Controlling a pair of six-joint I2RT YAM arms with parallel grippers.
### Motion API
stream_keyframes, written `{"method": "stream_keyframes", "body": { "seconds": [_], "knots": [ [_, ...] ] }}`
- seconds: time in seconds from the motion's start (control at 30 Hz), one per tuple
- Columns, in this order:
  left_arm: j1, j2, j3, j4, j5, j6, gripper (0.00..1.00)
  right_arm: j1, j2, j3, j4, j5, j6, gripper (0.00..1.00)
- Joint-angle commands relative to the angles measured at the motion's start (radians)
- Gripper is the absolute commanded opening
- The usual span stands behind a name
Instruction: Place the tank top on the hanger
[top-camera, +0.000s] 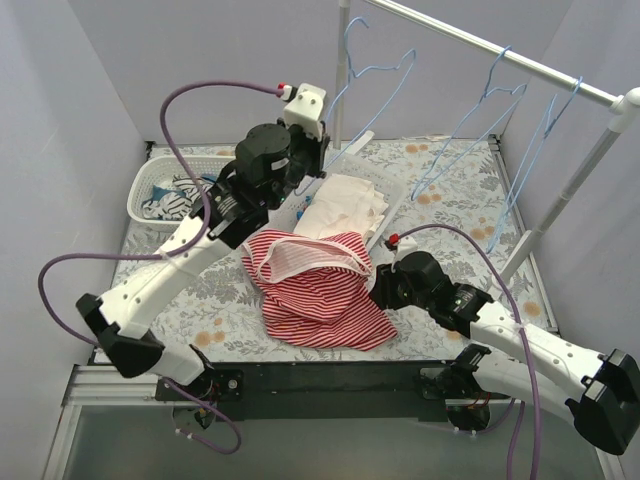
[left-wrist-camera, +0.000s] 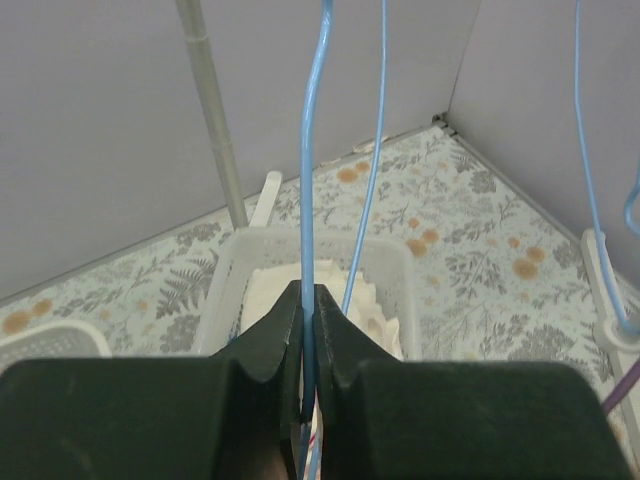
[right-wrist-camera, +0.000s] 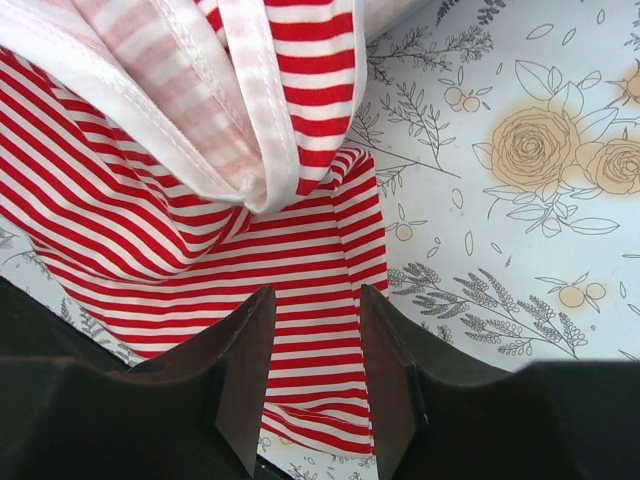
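The red-and-white striped tank top (top-camera: 320, 300) lies crumpled on the flowered table, its white-lined neck opening raised toward the back. It fills about the left half of the right wrist view (right-wrist-camera: 150, 210). My right gripper (top-camera: 376, 285) is low at the garment's right edge. In its own view the gripper (right-wrist-camera: 315, 310) is open, jaws either side of a striped strip of fabric. My left gripper (top-camera: 314, 162) is raised behind the tank top. It is shut on the thin wire of a blue hanger (top-camera: 378, 108). The left wrist view shows the gripper (left-wrist-camera: 308, 300) pinching that wire (left-wrist-camera: 310, 150).
A white basket (top-camera: 397, 192) behind the tank top holds a cream-white cloth (top-camera: 345, 205). Another basket (top-camera: 150, 178) at far left holds a black-and-white striped garment. A metal rail (top-camera: 500, 50) at back right carries two more blue hangers (top-camera: 478, 112). Its post (left-wrist-camera: 212, 110) stands near my left gripper.
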Motion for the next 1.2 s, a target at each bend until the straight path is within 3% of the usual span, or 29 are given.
{"method": "stream_keyframes", "body": {
  "seconds": [0.0,0.17,0.4,0.9,0.97,1.03,1.17],
  "knots": [
    [0.000,-0.231,-0.132,-0.121,0.012,-0.042,0.00,0.004,-0.031,0.058,-0.015,0.019,-0.010,0.47],
    [0.000,-0.433,-0.271,-0.337,0.033,-0.114,0.00,0.004,-0.072,0.103,-0.015,0.081,0.007,0.47],
    [-0.002,-0.564,-0.374,-0.564,0.167,-0.179,0.00,0.003,-0.091,0.109,0.099,0.191,0.071,0.46],
    [0.000,-0.607,-0.407,-0.754,0.297,-0.171,0.00,0.006,0.118,0.144,0.221,0.118,0.118,0.39],
    [-0.002,-0.610,-0.402,-0.765,0.314,-0.177,0.00,0.006,0.128,0.149,0.221,0.125,0.118,0.33],
    [-0.002,-0.616,-0.410,-0.773,0.326,-0.182,0.00,0.015,0.142,0.165,0.221,0.138,0.105,0.19],
    [0.000,-0.641,-0.433,-0.776,0.337,-0.195,0.00,0.039,0.164,0.211,0.195,0.210,0.092,0.07]
  ]
}}
